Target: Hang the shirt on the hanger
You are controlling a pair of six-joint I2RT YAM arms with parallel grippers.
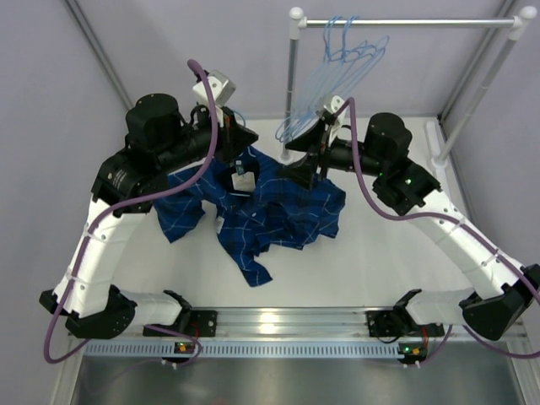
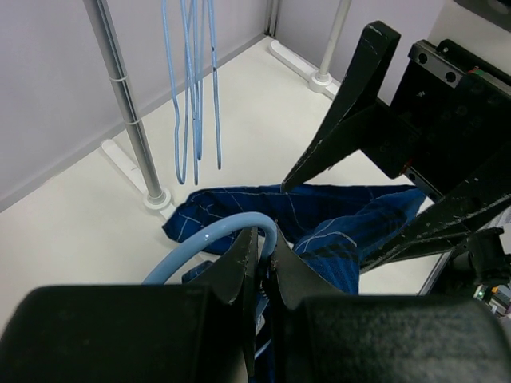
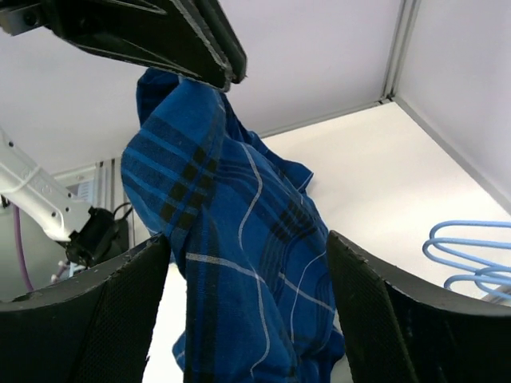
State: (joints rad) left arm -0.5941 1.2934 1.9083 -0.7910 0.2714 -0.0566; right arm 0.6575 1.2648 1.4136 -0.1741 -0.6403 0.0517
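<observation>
White table, metal clothes rail on white posts at the far right corner, spare pale-blue wire hangers hanging near the rail's left end, lilac walls, slotted metal strip along the near edge

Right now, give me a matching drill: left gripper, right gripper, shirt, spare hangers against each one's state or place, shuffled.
Column 1
1. left gripper
2. right gripper
3. shirt
4. spare hangers

Column 2
A. hanging from the rail
B. hanging in the air from the held hanger
C. shut on the hanger
D. open, plaid fabric in the gap

Pairs: 1-C, 2-D, 3-B, 4-A
</observation>
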